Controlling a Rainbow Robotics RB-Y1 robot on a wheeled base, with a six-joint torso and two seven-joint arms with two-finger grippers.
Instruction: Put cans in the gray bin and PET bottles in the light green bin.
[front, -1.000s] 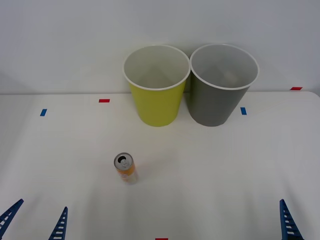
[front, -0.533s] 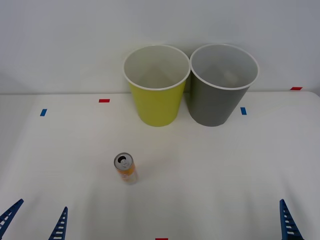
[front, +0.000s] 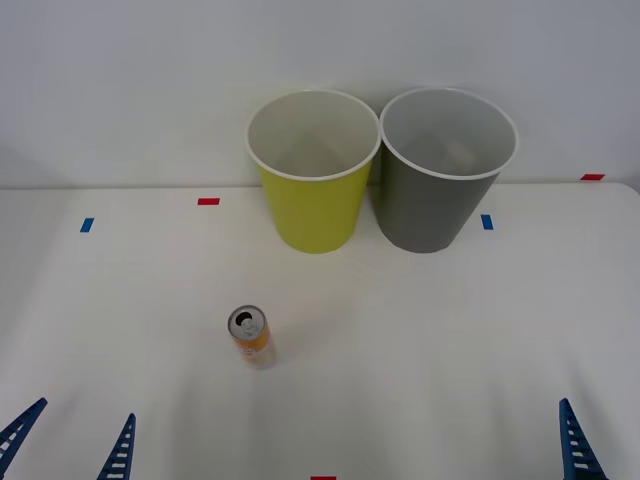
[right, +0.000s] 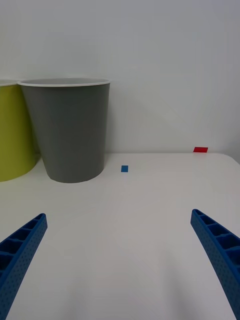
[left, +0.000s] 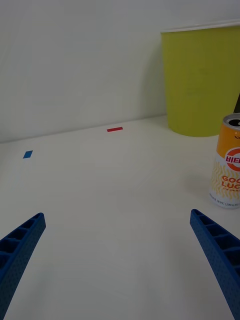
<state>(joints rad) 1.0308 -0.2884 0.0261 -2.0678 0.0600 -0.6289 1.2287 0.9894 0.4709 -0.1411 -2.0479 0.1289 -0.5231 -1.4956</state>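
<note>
While the table (front: 480, 330) holds the gray bin (front: 440, 190) just beside the light green bin (front: 312, 195), the can (front: 250, 335) stands upright, well apart. Left end effector (front: 68, 440), fingers apart, nearest: grip mid-body, keep upright, carry to gray. Right end effector (right: 120, 270) apart, parked. Label partly reads "GOO / LUC".

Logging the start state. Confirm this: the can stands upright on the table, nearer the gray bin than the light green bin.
Wrong bin. In the front view the upright can stands nearer the light green bin than the gray bin.
</note>
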